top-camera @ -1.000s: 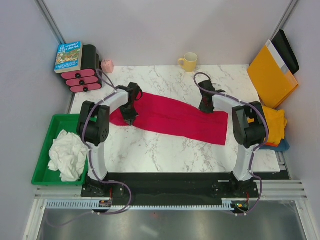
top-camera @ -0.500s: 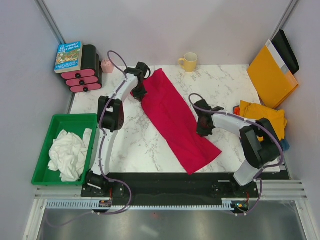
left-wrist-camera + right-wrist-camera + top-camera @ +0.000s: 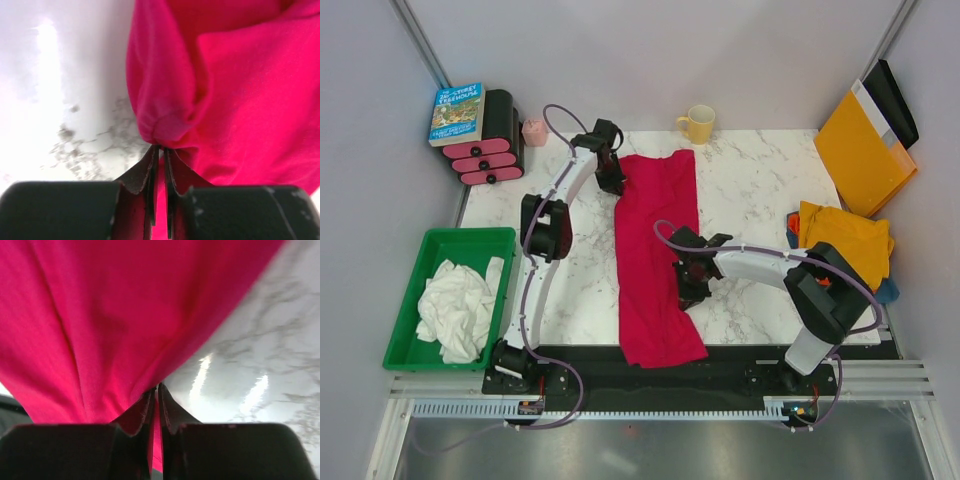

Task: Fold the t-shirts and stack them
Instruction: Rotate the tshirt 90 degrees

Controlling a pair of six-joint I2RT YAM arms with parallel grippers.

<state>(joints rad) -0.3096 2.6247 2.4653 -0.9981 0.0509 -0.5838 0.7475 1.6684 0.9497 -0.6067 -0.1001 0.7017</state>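
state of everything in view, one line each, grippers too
red t-shirt, long strip, pinched at two edges
left gripper, shut on the red t-shirt's far left edge
right gripper, shut on its right edge
white t-shirt, crumpled in green bin
yellow t-shirt, folded, on top of the stack
mug, upright

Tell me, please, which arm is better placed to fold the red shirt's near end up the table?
Probably the right: the right gripper pinches the red shirt nearer that end, while the left gripper pinches its far corner.

Yellow mug (image 3: 698, 124) on the marble table's (image 3: 760, 180) far edge; book (image 3: 457, 112) beyond its far-left corner; orange envelope (image 3: 863, 150) far-right; green tray (image 3: 410, 300) left
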